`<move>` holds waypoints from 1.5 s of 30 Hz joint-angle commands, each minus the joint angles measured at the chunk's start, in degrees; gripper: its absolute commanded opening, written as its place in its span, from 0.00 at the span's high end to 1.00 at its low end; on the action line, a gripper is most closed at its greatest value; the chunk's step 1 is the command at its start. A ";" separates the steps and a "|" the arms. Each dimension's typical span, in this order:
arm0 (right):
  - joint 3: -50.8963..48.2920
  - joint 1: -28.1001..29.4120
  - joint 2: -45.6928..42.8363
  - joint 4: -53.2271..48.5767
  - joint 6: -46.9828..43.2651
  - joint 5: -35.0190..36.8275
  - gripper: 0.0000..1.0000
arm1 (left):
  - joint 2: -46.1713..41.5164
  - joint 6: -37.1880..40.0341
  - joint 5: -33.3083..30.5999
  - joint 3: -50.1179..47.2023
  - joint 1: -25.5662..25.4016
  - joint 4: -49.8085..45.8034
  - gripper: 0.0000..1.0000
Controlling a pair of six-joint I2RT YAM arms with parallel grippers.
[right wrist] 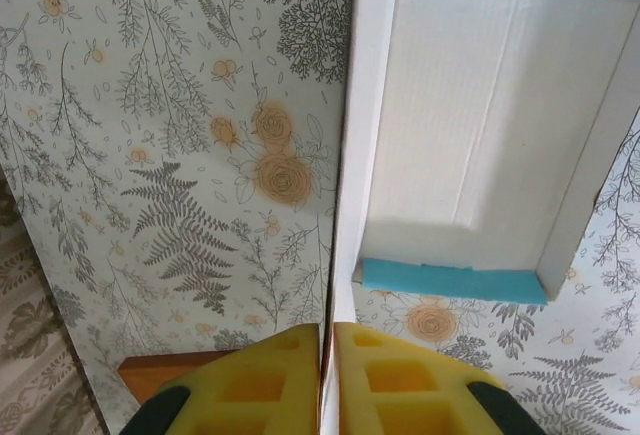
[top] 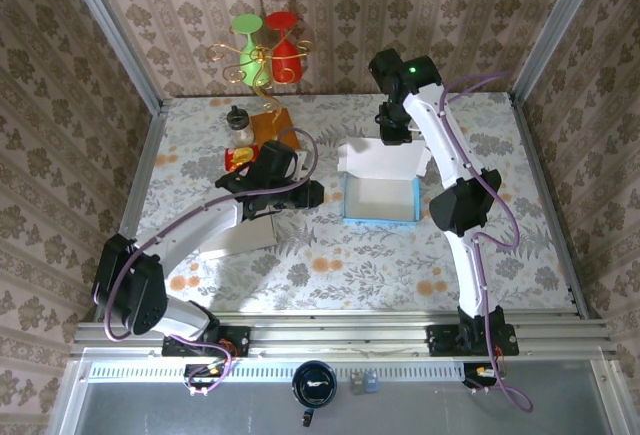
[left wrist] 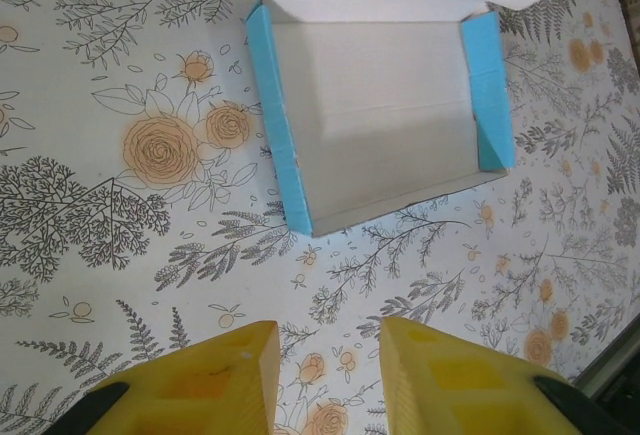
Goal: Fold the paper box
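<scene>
The paper box (top: 380, 200) lies mid-table, blue outside and white inside, its tray open upward. Its white lid flap (top: 378, 159) stands up along the far side. My right gripper (top: 394, 133) is above that flap; in the right wrist view its yellow fingers (right wrist: 268, 380) are shut on the lid flap (right wrist: 364, 105), with the tray (right wrist: 490, 125) to the right. My left gripper (top: 314, 193) sits just left of the box. In the left wrist view it (left wrist: 328, 375) is open above the tablecloth, short of the box (left wrist: 375, 125), holding nothing.
A gold stand with a red and a green glass (top: 266, 47) is at the back. A small bottle (top: 238, 121), a wooden board (top: 272, 127) and a yellow-red packet (top: 240, 158) lie behind the left arm. A pale sheet (top: 245, 237) lies under that arm.
</scene>
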 commanded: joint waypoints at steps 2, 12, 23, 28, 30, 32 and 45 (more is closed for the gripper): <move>1.31 0.11 -0.28 -1.90 -2.54 1.12 0.83 | 1.64 1.67 0.65 1.13 0.77 0.36 0.68; 0.39 -2.84 -10.86 13.19 -36.78 10.65 0.77 | 4.53 6.19 0.37 6.04 1.65 -1.13 0.63; -52.99 -24.11 -36.71 46.10 -98.58 -37.42 0.72 | 15.83 19.95 2.39 19.47 4.28 -2.89 0.57; -64.83 -29.01 -39.49 50.83 -103.57 -32.82 0.66 | 23.16 22.13 2.70 26.61 4.75 -3.82 0.56; -66.47 -28.93 -38.92 51.50 -105.74 -31.95 0.65 | 25.50 23.17 2.67 28.58 4.82 -4.13 0.56; -67.45 -28.78 -37.85 51.87 -107.70 -31.03 0.63 | 27.14 23.88 2.54 29.72 4.84 -3.68 0.56; -65.41 -22.59 -30.82 49.78 -120.28 -24.06 0.52 | 31.40 25.55 2.23 31.23 5.35 0.22 0.55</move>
